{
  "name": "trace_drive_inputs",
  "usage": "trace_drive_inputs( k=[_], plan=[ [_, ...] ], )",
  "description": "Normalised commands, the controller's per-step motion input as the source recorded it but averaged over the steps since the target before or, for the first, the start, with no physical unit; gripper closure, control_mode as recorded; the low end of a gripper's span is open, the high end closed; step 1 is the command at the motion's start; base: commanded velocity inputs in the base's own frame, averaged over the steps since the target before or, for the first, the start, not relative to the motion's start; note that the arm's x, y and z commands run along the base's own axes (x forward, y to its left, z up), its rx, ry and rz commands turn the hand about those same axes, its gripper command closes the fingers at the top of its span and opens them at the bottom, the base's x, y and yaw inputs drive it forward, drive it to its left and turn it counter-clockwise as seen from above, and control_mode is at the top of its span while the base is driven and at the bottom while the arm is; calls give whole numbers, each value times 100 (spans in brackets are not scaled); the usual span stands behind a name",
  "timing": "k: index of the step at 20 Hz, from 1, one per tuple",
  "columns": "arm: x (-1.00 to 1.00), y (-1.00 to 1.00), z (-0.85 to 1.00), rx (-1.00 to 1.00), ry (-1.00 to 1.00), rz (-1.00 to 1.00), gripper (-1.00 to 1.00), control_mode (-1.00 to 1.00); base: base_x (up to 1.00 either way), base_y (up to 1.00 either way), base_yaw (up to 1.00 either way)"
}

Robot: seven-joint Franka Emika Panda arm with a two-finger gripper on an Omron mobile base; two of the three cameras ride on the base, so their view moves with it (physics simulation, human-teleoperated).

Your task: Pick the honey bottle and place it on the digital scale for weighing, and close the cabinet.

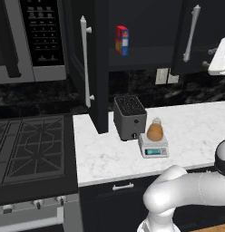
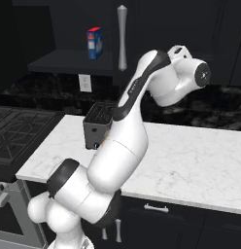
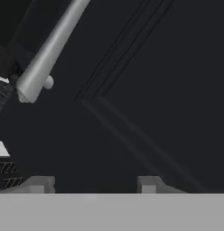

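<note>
The amber honey bottle (image 1: 155,131) with its pale cap stands upright on the small grey digital scale (image 1: 154,147), just right of the toaster. The black cabinet is open: its left door (image 1: 94,68) swings out over the counter, and its right door (image 1: 192,34) is angled outward. My white hand (image 1: 219,56) is up by the right door. In the hand view my gripper (image 3: 93,185) faces the black door panel (image 3: 145,90) at close range, with the silver bar handle (image 3: 46,54) at the upper left. The fingertips (image 3: 39,184) stand apart with nothing between them.
A red, blue and yellow box (image 1: 122,40) sits on the open cabinet's shelf. The dark toaster (image 1: 129,117) stands on the white marble counter (image 1: 187,122). A microwave (image 1: 39,36) hangs over the stove (image 1: 30,145) at left.
</note>
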Motion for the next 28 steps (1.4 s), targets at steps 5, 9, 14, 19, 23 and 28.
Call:
trace_drive_inputs(
  k=[5, 9, 14, 19, 23, 28],
  plan=[
    [95, 2, -20, 0, -26, -19, -100, -100, 0, 0, 0],
    [100, -17, -14, 0, -10, -14, -100, -100, 0, 0, 0],
    [1, -4, -10, 0, -2, -6, -100, -100, 0, 0, 0],
    [-100, 0, -2, 4, -2, 0, -100, -100, 0, 0, 0],
    [-100, 13, -16, 4, -24, -2, -100, -100, 0, 0, 0],
    [-100, 20, -50, 5, -31, -10, -100, -100, 0, 0, 0]
  ],
)
